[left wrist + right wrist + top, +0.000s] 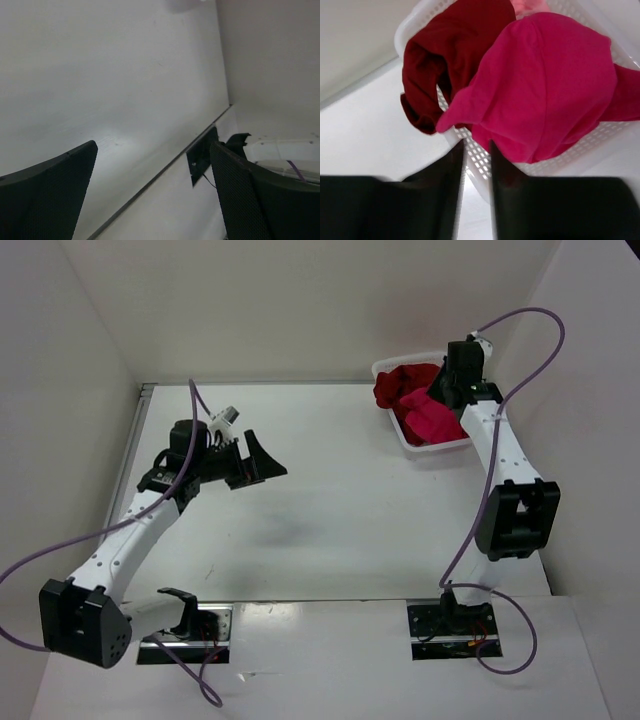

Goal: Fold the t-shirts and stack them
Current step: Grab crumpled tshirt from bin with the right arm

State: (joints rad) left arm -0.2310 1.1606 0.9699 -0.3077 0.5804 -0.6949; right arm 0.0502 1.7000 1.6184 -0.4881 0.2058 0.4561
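The t-shirts lie bunched in a white mesh basket (443,448) at the table's far right. A bright crimson-pink shirt (545,85) hangs over the basket wall (481,159), and it shows from above too (430,422). A dark red shirt (445,55) droops over the rim beside it (390,388). A bit of light pink shirt (530,5) peeks out at the back. My right gripper (477,145) hovers above the basket and the crimson shirt. Its jaws stand a narrow gap apart with nothing clamped. My left gripper (263,465) hangs wide open over the table's left half, holding nothing (154,146).
White walls close in the table at the back and on both sides. The right arm's base plate (202,152) sits at the near edge. Purple cables loop beside both arms.
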